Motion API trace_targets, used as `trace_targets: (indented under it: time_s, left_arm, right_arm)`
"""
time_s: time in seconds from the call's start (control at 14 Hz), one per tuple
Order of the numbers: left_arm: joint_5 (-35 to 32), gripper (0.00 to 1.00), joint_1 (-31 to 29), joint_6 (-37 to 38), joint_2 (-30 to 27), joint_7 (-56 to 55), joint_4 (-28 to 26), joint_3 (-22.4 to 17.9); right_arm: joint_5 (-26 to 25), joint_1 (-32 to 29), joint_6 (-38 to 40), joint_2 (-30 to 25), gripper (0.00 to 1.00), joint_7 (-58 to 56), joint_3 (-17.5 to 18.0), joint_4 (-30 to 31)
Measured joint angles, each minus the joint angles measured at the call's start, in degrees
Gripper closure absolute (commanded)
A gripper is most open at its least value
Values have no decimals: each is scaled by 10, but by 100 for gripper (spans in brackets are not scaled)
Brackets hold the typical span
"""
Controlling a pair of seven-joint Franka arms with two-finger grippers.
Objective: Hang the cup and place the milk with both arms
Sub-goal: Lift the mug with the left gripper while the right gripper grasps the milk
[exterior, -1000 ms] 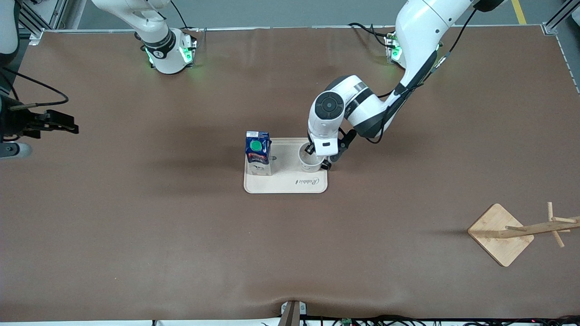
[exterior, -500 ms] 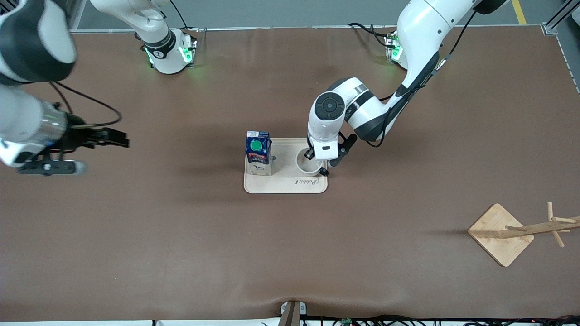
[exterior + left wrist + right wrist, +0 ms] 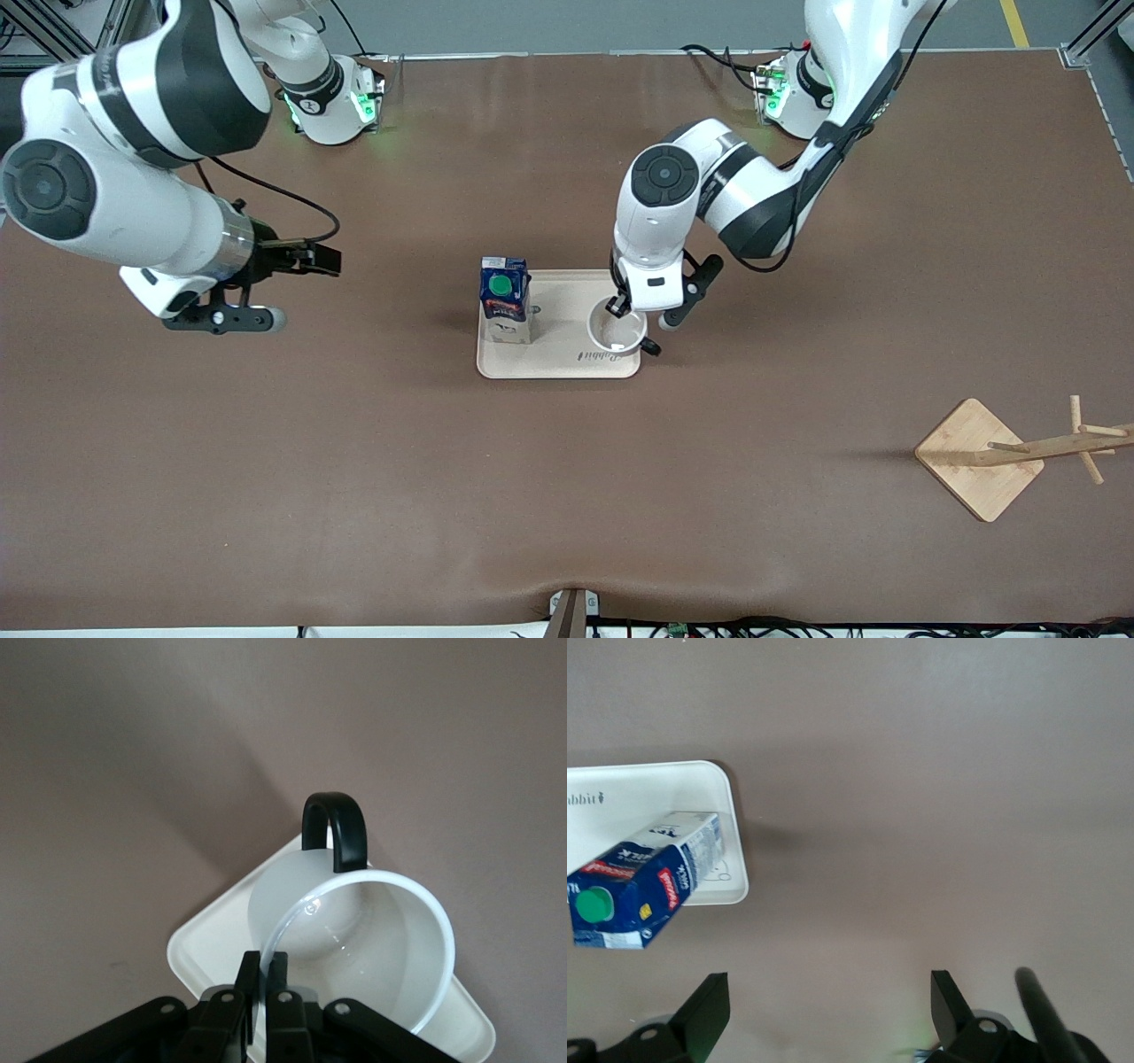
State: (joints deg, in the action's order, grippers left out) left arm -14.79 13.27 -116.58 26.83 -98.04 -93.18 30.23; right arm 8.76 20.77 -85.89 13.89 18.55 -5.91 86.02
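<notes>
The left tool [image 3: 262, 979] is clenched on the mug's [image 3: 617, 330] rim above the tray [image 3: 558, 363]; the right tool [image 3: 824, 1005] hangs released over the worktop [image 3: 354, 461] beside the tray's milk carton [image 3: 504, 299].

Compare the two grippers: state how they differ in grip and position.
The left gripper is shut on the white cup's rim, while the right gripper is open and holds nothing. The left gripper is over the cream tray, while the right gripper hangs over bare table toward the right arm's end, pointed toward the milk carton. Both are black two-finger grippers on white arms.
</notes>
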Motion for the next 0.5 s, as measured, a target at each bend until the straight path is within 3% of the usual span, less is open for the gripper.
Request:
trace_targets:
  time_s: [0.5]
  left_arm:
    - [-3, 100, -101, 71, -48, 260, 34, -1]
  right_arm:
    - [58, 78, -132, 7, 0, 78, 0, 88]
